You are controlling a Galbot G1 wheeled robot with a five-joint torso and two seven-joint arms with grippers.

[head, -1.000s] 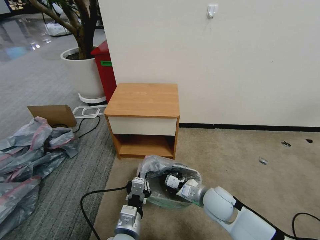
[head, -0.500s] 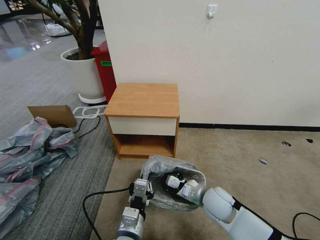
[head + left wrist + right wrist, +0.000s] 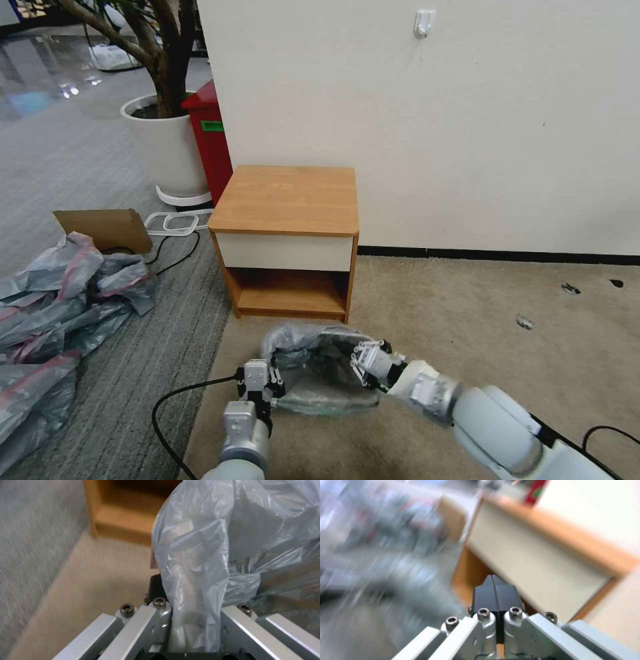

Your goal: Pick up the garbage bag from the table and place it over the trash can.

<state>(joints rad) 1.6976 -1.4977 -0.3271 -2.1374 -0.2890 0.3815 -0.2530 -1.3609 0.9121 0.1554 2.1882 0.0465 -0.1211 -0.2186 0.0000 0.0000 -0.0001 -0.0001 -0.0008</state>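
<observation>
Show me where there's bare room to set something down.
The nightstand top is bare, and so is the beige carpet right of it, up to the wall. It is crowded at the trash can, where both hands work the garbage bag, and at the bag heap.

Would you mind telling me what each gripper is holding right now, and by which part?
The left gripper pinches the garbage bag by its near-left edge fold. The right gripper is shut on nothing.
</observation>
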